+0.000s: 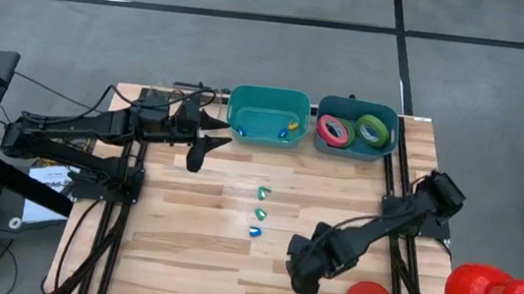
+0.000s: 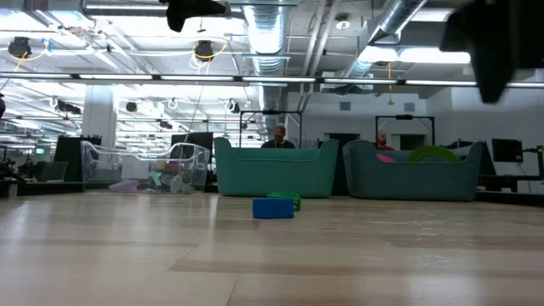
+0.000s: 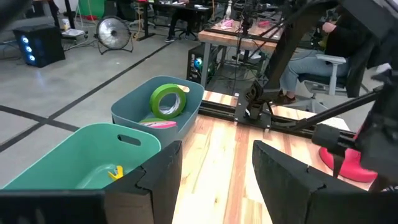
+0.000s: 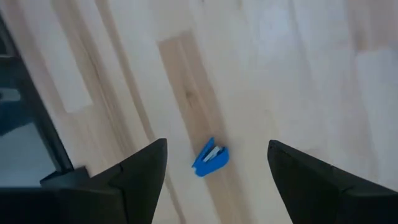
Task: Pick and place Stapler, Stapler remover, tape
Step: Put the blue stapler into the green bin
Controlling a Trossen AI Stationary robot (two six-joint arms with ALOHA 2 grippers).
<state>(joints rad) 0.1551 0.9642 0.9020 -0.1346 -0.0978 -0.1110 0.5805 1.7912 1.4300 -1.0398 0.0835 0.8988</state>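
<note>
Left gripper (image 1: 198, 150) hovers beside teal bin (image 1: 268, 98), fingers parted, holding nothing. Three small pieces on table centre: two green (image 1: 263, 194), one blue (image 1: 254, 232). Right gripper (image 1: 305, 276) near front edge, spread wide, empty. Pink tape (image 1: 334, 130) and green tape (image 1: 374, 130) in right-hand bin (image 1: 353, 149).

Blue stapler remover (image 4: 210, 158) (small), wooden table (image 4: 298, 68)

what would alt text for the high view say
Three small pieces, two green and one blue, lie mid-table between two dark arms. At the far edge, a teal bin and a grey-blue bin holding tape rolls.
</note>
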